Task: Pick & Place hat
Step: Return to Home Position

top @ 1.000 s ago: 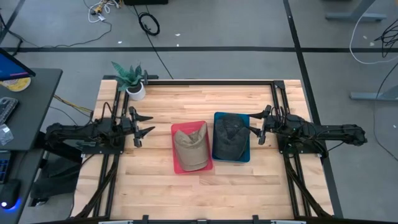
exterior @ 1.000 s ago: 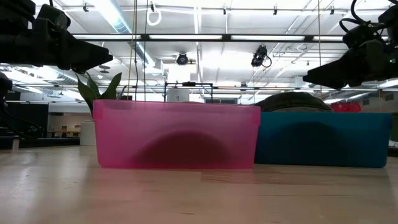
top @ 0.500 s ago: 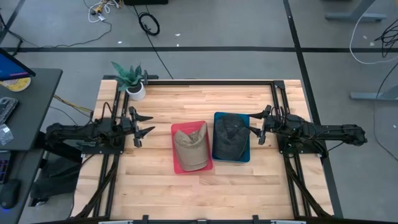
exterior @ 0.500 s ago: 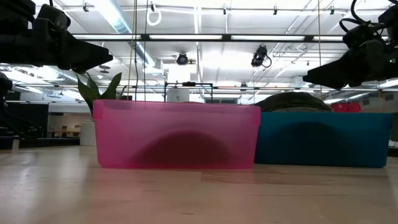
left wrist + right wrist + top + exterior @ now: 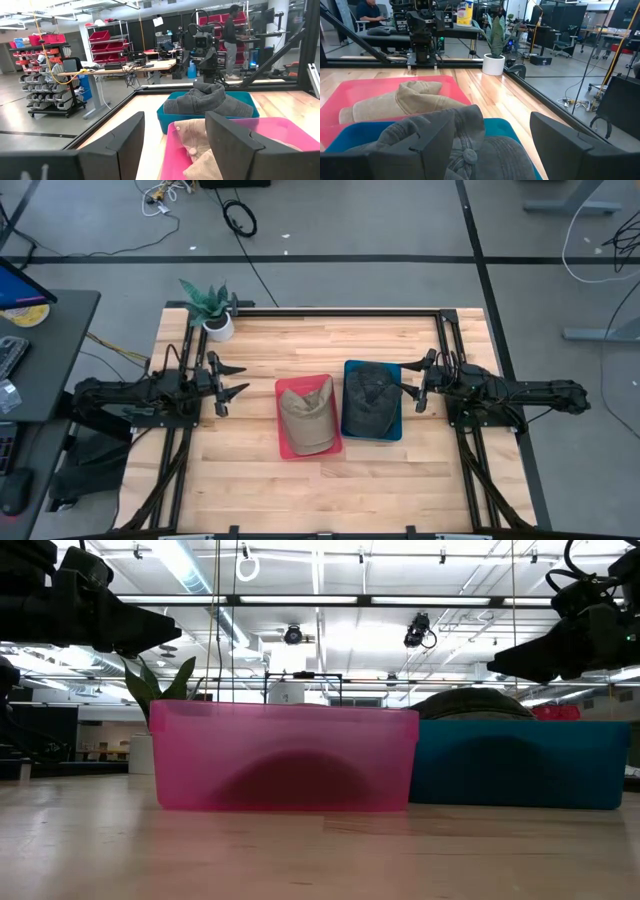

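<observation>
both pairs of fingers are seen spread and empty, the left gripper (image 5: 236, 380) held left of the red bin (image 5: 287, 443) and the right gripper (image 5: 410, 380) just right of the blue bin (image 5: 393, 432). the brown cap (image 5: 307, 417) is laid in the red bin and the black cap (image 5: 370, 400) in the blue bin just beside it, mid-table (image 5: 300, 490)

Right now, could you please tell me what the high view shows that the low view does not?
Only the high view: the brown cap seen plainly in the red bin, and a cable on the floor. Only the low view: the ceiling lights and the room behind the table. Both: the red bin, the blue bin with the black cap in it, the plant, and the left gripper and right gripper, both open, one on each side of the bins.
</observation>
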